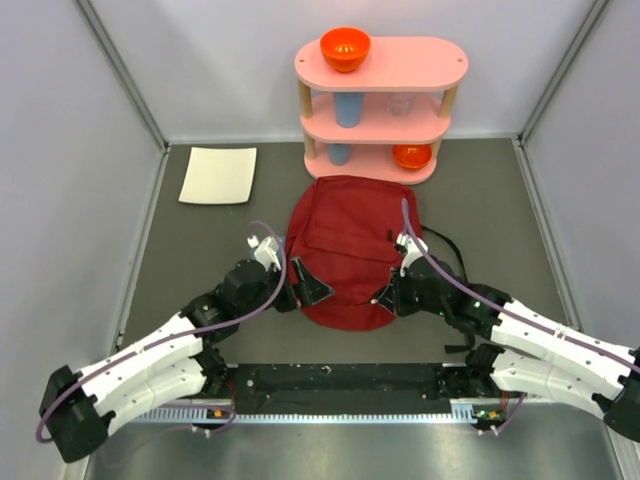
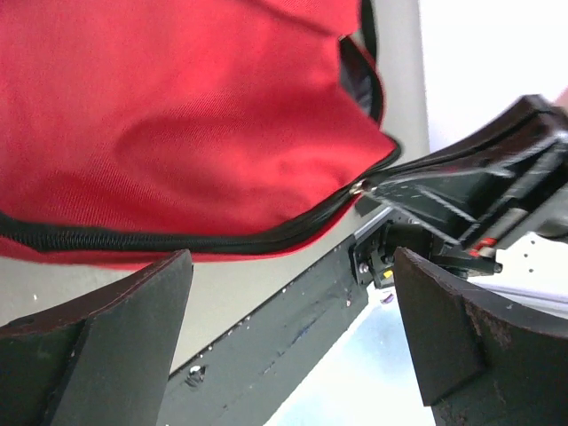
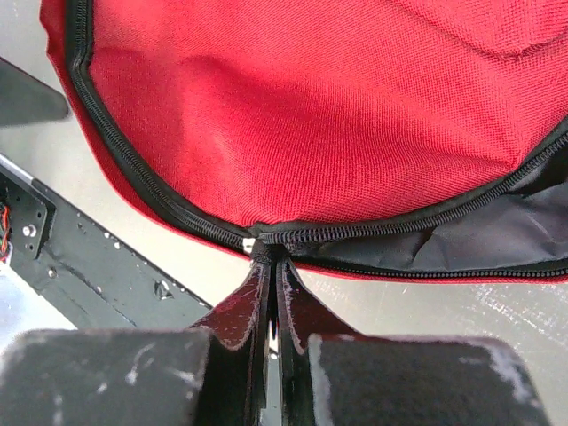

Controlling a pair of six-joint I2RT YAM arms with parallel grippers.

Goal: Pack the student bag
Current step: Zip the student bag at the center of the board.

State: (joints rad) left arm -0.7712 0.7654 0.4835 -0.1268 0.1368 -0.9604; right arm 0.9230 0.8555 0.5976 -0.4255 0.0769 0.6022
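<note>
The student bag [image 1: 345,250] is a dark-red backpack lying flat mid-table, with black straps trailing to its right. My left gripper [image 1: 305,285] stands at the bag's lower left edge, open wide. In the left wrist view its fingers [image 2: 133,311] hold nothing, and the bag [image 2: 177,115] with its closed black zipper [image 2: 177,238] lies just beyond them. My right gripper [image 1: 385,295] is at the bag's lower right edge. In the right wrist view it [image 3: 271,259] is shut on the zipper pull [image 3: 264,247]. To the right of the pull the zipper gapes and black lining [image 3: 497,231] shows.
A pink three-tier shelf [image 1: 380,100] stands behind the bag, carrying an orange bowl [image 1: 345,47] on top, blue cups [image 1: 347,108] and another orange bowl [image 1: 411,155] lower down. A white sheet [image 1: 218,175] lies back left. A black rail [image 1: 340,385] runs along the near edge.
</note>
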